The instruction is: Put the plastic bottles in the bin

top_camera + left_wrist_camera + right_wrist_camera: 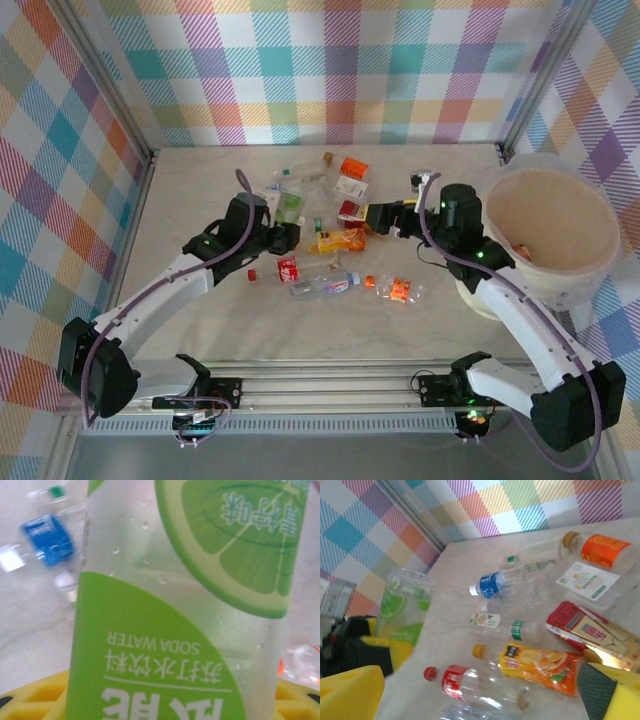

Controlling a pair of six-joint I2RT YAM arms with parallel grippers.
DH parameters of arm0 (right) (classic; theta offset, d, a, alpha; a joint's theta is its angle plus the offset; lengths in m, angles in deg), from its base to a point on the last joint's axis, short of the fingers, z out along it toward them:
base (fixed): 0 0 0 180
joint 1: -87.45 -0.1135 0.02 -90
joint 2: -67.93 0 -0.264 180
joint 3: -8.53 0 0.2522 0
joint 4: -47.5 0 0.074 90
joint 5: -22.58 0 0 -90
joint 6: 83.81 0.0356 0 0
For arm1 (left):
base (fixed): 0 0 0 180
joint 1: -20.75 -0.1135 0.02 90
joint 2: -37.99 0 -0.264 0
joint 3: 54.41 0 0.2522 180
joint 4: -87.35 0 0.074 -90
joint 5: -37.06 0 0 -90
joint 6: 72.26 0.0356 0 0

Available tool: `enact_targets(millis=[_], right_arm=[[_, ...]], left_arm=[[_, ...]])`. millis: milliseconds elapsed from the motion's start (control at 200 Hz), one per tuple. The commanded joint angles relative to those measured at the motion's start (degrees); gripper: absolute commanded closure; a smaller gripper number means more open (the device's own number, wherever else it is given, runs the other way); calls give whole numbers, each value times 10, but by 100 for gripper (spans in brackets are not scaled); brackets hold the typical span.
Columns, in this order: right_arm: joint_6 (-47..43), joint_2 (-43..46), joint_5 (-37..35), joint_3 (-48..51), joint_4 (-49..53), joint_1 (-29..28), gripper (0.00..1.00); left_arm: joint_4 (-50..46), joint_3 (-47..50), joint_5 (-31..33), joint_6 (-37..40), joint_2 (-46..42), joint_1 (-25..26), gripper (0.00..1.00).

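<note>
Several plastic bottles lie mid-table. Among them are a red-labelled one (288, 268) (465, 682), an orange juice one (342, 240) (540, 667) and a blue-labelled one (492, 584). My left gripper (283, 236) (165, 702) is shut on a green lime soda bottle (292, 208) (175, 605) (402, 610), with its yellow pads (30, 695) on both sides. My right gripper (385, 218) (480, 700) is open, hovering by the red pack and holding nothing. The cream bin (600, 260) stands at the right, by the right arm.
An orange-labelled bottle (353, 167), a white-labelled clear bottle and a red pack (350, 210) lie behind the orange juice bottle. A clear bottle (322, 286) and a small orange-labelled one (395, 288) sit nearer the front. Checked walls enclose the table on three sides.
</note>
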Motion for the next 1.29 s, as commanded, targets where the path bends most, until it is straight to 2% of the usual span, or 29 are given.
enact_targets(millis=[0, 170, 295, 450, 635, 760, 900, 1135, 1290], right_arm=[[51, -27, 65, -63, 36, -2, 0], [60, -63, 170, -94, 39, -2, 0], [84, -79, 213, -103, 31, -2, 0], [102, -84, 239, -97, -5, -2, 0], [111, -101, 235, -98, -4, -2, 0], [119, -110, 245, -101, -9, -2, 12], [129, -116, 257, -100, -17, -2, 19], [123, -116, 222, -105, 5, -2, 37], [102, -110, 206, -109, 29, -2, 46]], left_arm=[[66, -34, -15, 57, 2, 49, 56], [91, -74, -19, 114, 26, 104, 56], [89, -102, -22, 139, 47, 126, 56], [88, -120, -30, 152, 63, 143, 56], [100, -125, -45, 151, 69, 149, 55], [102, -125, -54, 149, 70, 149, 55], [99, -128, -60, 149, 76, 149, 55], [94, -134, -60, 146, 89, 149, 53], [101, -131, -52, 135, 95, 149, 53]])
